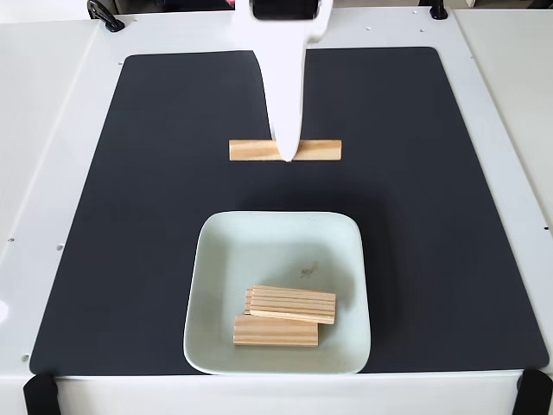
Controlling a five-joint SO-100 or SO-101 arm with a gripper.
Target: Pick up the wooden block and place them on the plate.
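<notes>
White table [52, 130] carries a black mat [155, 216]; on it, plate [207, 259]; in the gripper, wooden block [251, 150].

Colour: plain white plastic arm [285, 69], smooth and glossy.
Shape: broad at top, tapering to a narrow rounded tip.

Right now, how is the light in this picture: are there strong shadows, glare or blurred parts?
In the fixed view the light is soft and even; the blocks in the plate throw only faint shadows. The white table looks washed out, nearly without detail. The white gripper is very bright against the black mat. The block in the gripper stays sharp.
</notes>
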